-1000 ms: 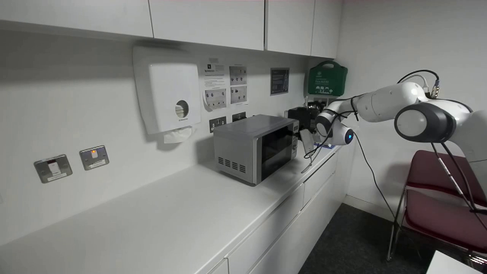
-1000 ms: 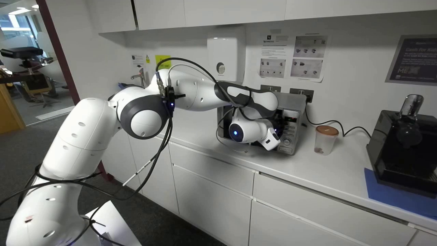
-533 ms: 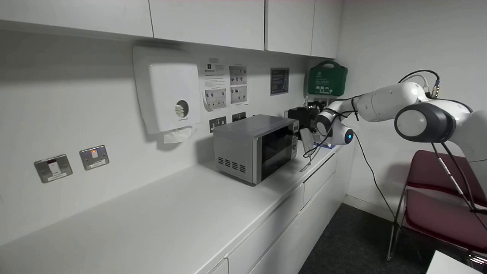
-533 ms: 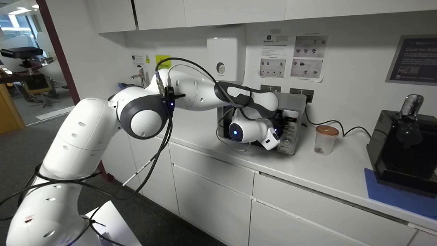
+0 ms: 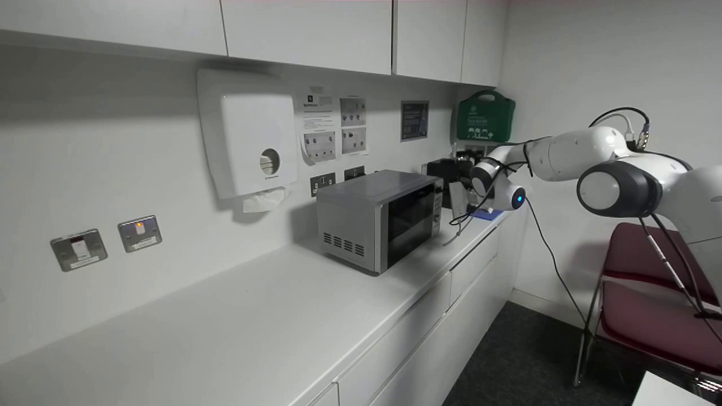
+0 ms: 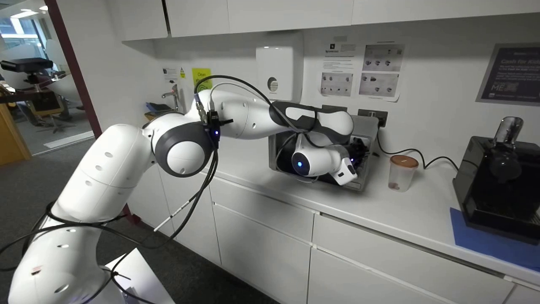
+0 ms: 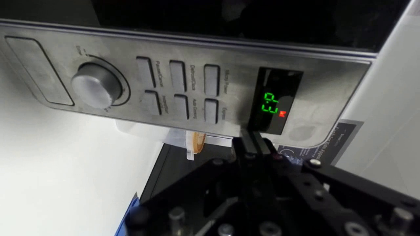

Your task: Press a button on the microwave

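Note:
The microwave, a grey metallic box with a dark glass front, stands on the counter in both exterior views (image 5: 361,211) (image 6: 365,124). In the wrist view its control panel (image 7: 236,101) shows several grey buttons, among them Express (image 7: 211,111) and Micro Power (image 7: 211,80), a round knob (image 7: 96,85) and a lit display (image 7: 277,98) with green and red signs. My gripper (image 7: 252,132) is shut with nothing between its fingers. Its tips overlap the display's lower corner in the wrist view; I cannot tell whether they touch. In an exterior view the dark gripper (image 6: 359,150) covers the upper panel.
A clear tub with an orange lid (image 6: 400,173) stands beside the microwave. A black machine (image 6: 498,185) stands on a blue mat (image 6: 485,240). A white dispenser (image 5: 254,135) and wall cabinets (image 5: 316,34) are above the counter (image 5: 237,327).
The arm and gripper have shifted along the microwave's front towards the tub's side. The gripper now covers the display in an exterior view; there it went from red to green before that.

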You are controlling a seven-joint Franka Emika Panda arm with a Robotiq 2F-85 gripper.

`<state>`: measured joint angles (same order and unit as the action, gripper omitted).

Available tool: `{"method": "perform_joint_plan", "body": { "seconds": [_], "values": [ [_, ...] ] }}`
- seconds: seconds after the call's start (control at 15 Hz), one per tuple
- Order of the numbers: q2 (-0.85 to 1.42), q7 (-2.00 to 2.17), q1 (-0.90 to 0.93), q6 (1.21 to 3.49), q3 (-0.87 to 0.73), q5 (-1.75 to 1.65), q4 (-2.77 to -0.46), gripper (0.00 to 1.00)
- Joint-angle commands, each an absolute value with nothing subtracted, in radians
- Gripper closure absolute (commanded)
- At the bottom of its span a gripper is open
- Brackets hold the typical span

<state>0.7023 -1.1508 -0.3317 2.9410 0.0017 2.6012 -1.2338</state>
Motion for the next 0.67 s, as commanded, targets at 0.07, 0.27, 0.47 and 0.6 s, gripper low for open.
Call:
{"method": "perform_joint_plan", "body": {
  "seconds": [0.07, 0.27, 0.47, 0.6],
  "values": [
    [0.681, -1.135, -0.306, 2.947, -0.023, 2.601, -1.245, 1.00],
    [0.627, -1.160, -0.295, 2.922, -0.027, 2.601, -1.315, 1.00],
    [0.600, -1.179, -0.274, 2.936, -0.040, 2.600, -1.351, 1.00],
    [0.586, -1.197, -0.254, 2.951, -0.056, 2.600, -1.378, 1.00]
  ]
}}
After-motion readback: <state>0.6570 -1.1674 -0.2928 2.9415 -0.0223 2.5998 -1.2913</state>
